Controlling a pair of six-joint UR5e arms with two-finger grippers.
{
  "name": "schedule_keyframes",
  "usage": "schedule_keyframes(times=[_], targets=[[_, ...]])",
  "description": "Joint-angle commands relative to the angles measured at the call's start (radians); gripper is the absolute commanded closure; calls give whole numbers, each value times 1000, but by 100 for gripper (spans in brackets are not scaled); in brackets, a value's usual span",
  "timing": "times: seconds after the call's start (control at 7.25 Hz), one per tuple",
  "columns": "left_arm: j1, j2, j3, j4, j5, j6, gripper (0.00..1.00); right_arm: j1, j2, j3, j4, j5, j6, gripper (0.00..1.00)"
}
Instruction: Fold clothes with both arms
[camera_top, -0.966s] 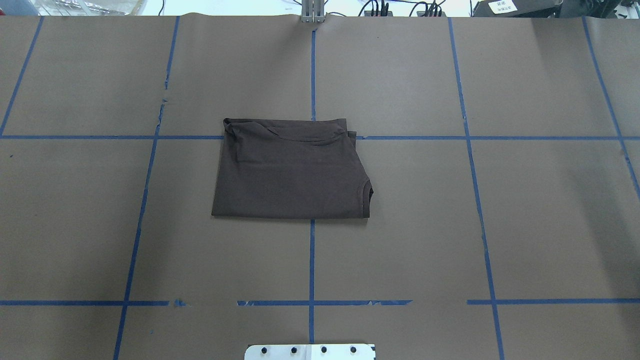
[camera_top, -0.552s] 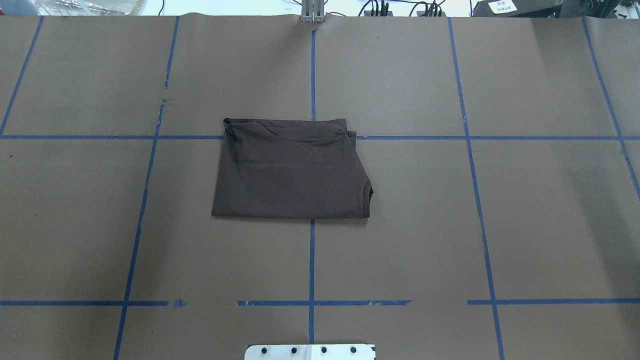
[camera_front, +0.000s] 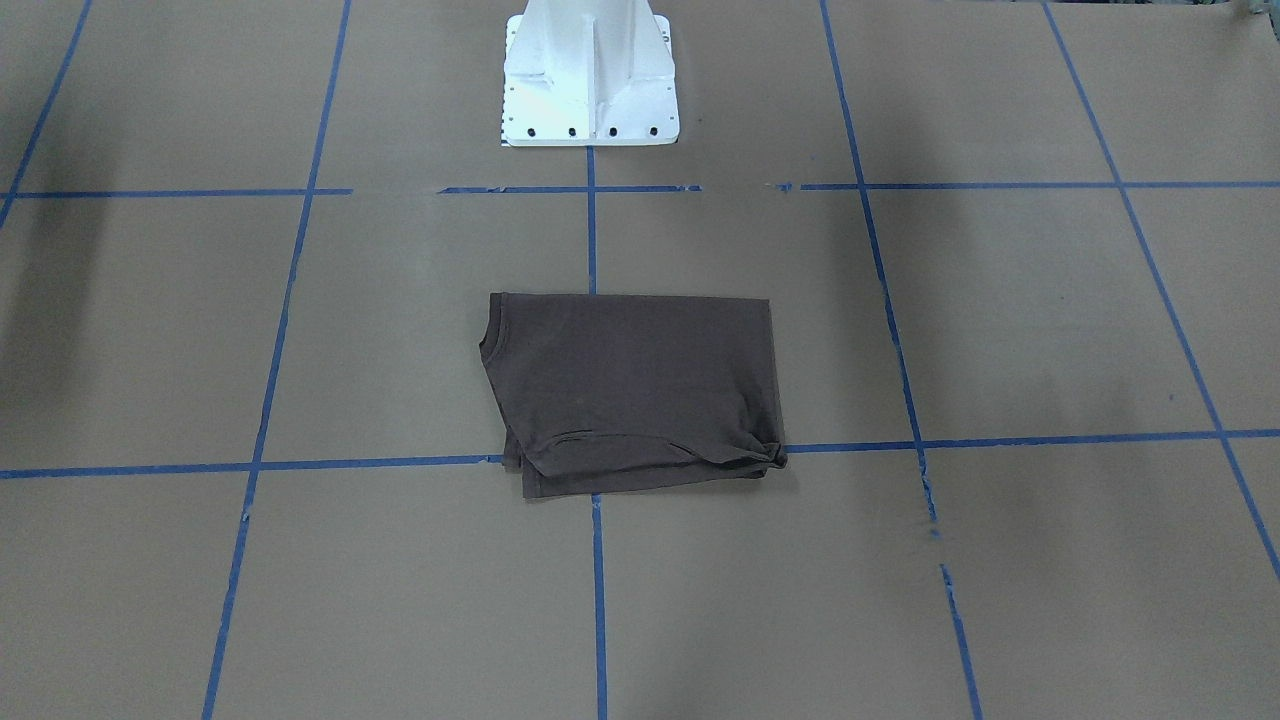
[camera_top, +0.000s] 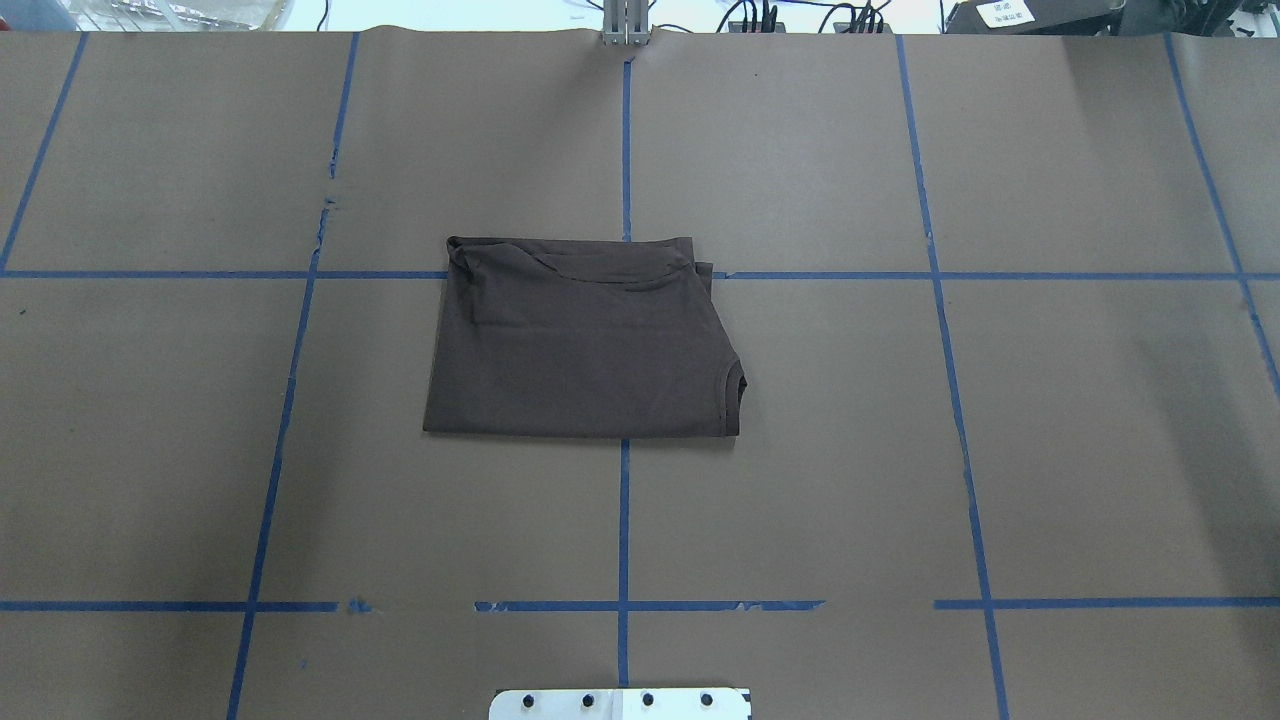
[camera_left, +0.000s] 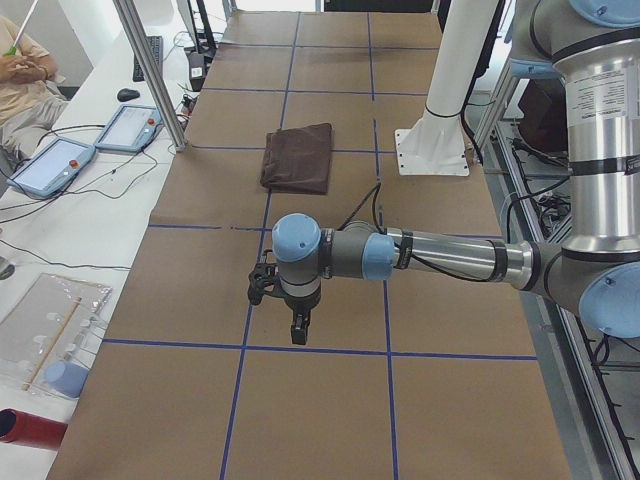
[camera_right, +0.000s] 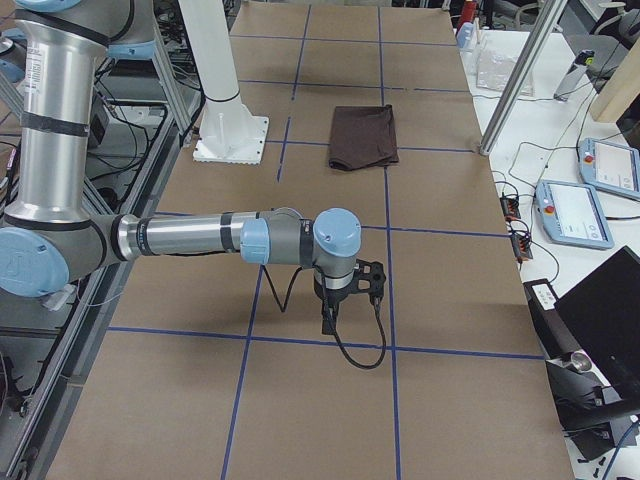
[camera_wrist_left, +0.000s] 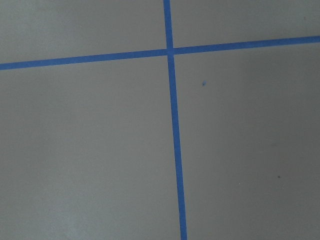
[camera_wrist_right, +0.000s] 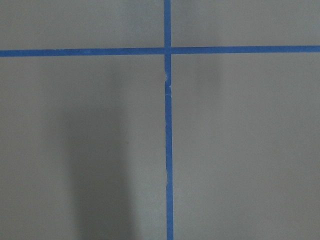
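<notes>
The dark brown-grey T-shirt (camera_top: 580, 345) lies folded into a flat rectangle at the table's middle, with the collar at its right edge in the overhead view. It also shows in the front view (camera_front: 635, 385) and both side views (camera_left: 298, 157) (camera_right: 364, 136). My left gripper (camera_left: 298, 330) points down over bare paper far from the shirt, at the table's left end. My right gripper (camera_right: 328, 322) hangs likewise at the right end. Neither touches the shirt. I cannot tell whether either is open or shut. Both wrist views show only paper and blue tape.
Brown paper with a blue tape grid (camera_top: 624, 520) covers the table. The white base pedestal (camera_front: 590, 80) stands at the robot's edge. Side benches hold teach pendants (camera_left: 50, 165) (camera_right: 590, 215), and metal posts (camera_left: 150, 70) stand at the far edge. An operator (camera_left: 25, 70) sits beyond.
</notes>
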Motion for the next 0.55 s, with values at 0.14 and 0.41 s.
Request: schedule_keyframes(times=[0.14,0.41], targets=[[-3,0,-1,1,4,-5,0,-2,1,-2,-2,0,0,0],[-3,4,-7,1,4,-7,0,-3,-1,-5,-2,-2,0,0]])
